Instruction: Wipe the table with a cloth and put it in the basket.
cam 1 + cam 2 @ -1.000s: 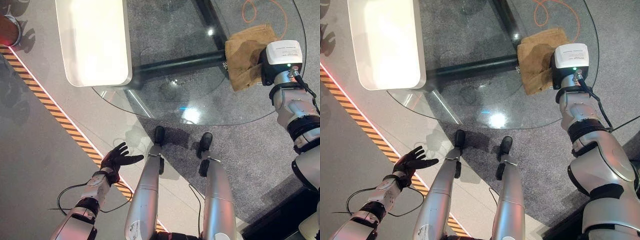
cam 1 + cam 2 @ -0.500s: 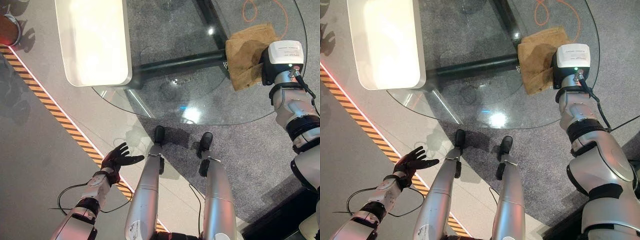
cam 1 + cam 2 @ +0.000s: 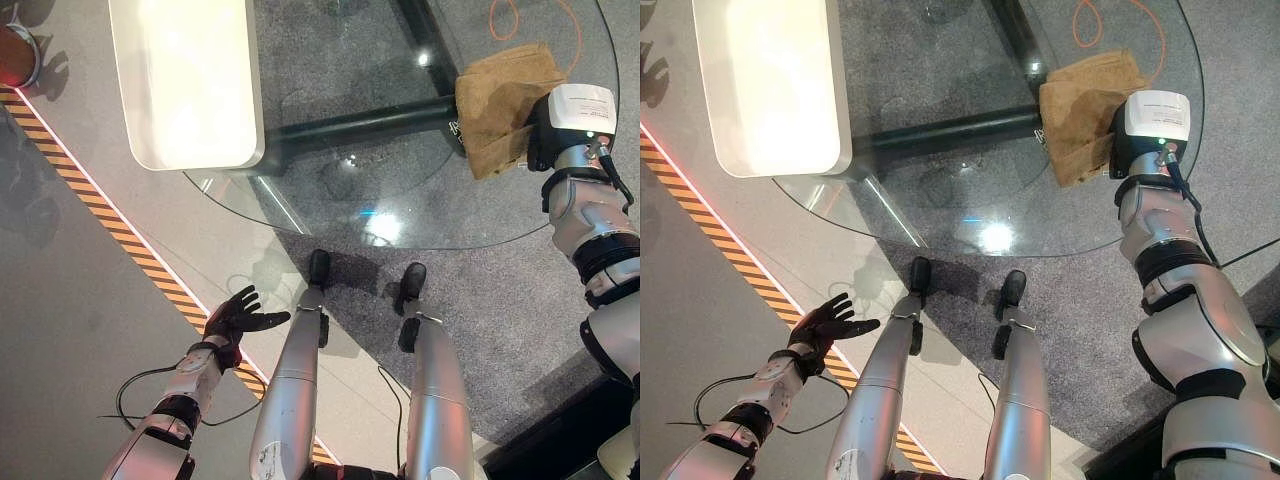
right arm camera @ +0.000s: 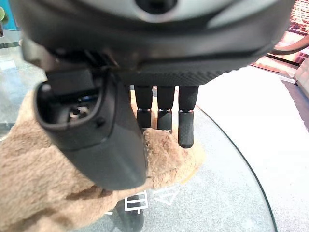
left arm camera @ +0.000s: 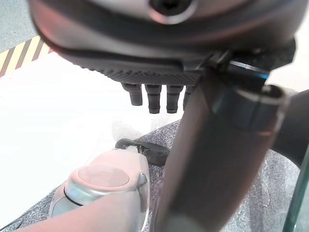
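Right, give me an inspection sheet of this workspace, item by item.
Surface: round glass table on a dark frame, over grey carpet.
Job's things: tan cloth lies rumpled on the glass near the table's right edge; white basket stands at the table's left side.
Clutter: nothing seen on the glass besides the cloth.
Hands: right hand grips the cloth between thumb and fingers; left hand hangs open above the floor, clear of the table.
Cables: orange cable loops on the carpet under the glass.
Surroundings: black-and-yellow striped tape on the floor; a red round object at the far left.
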